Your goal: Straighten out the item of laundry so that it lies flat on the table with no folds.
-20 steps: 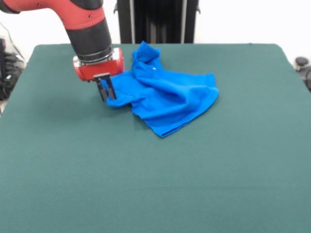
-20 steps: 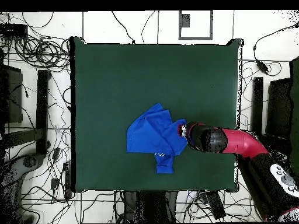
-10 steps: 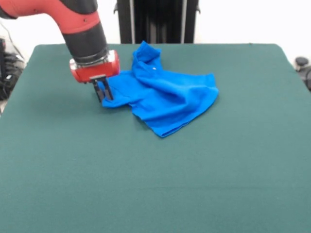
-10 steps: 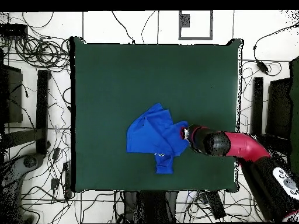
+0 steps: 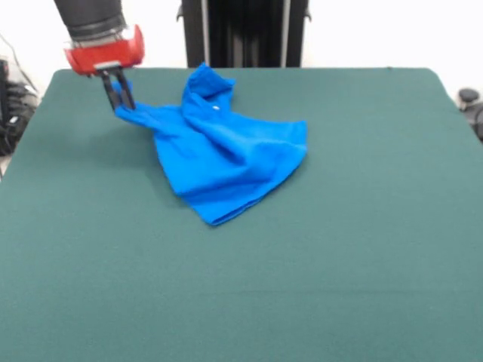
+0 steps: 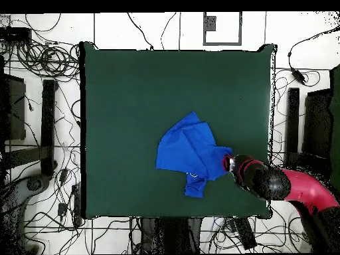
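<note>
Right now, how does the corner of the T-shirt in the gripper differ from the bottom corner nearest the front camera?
The gripper is shut on the T-shirt. The held corner is drawn out into a narrow, taut point toward the table's edge; the near corner is broad and slack. The held corner seems raised slightly; the near one lies on the felt. Both are the same bright blue fabric, with creases running between them.

tool clamped on corner of crumpled blue t-shirt
</note>
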Available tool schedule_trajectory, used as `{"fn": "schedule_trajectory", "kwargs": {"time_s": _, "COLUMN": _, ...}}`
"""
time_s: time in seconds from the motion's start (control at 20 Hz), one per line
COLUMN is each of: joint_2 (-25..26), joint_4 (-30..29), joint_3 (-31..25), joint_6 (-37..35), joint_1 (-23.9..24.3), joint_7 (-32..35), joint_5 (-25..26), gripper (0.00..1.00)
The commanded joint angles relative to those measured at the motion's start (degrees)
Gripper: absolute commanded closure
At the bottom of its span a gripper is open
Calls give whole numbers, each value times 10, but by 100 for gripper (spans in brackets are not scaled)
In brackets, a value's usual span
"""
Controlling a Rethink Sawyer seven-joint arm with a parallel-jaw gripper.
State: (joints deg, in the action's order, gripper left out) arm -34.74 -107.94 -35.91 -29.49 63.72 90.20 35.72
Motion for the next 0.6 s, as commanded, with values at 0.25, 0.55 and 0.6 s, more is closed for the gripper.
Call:
{"fn": "schedule_trajectory", "kwargs": {"time_s": 0.25, "joint_2": -2, "joint_4": -71, "joint_3": -65, "joint_6": -25, "joint_1": 23, "joint_7": -100, "joint_5": 27, "gripper": 100}}
{"fn": "schedule_trajectory", "kwargs": {"time_s": 0.55, "joint_2": 17, "joint_4": -76, "joint_3": -54, "joint_6": 7, "joint_1": 30, "joint_7": -80, "joint_5": 55, "gripper": 100}}
{"fn": "schedule_trajectory", "kwargs": {"time_s": 0.6, "joint_2": 18, "joint_4": -77, "joint_3": -53, "joint_6": 13, "joint_1": 32, "joint_7": -76, "joint_5": 58, "gripper": 100}}
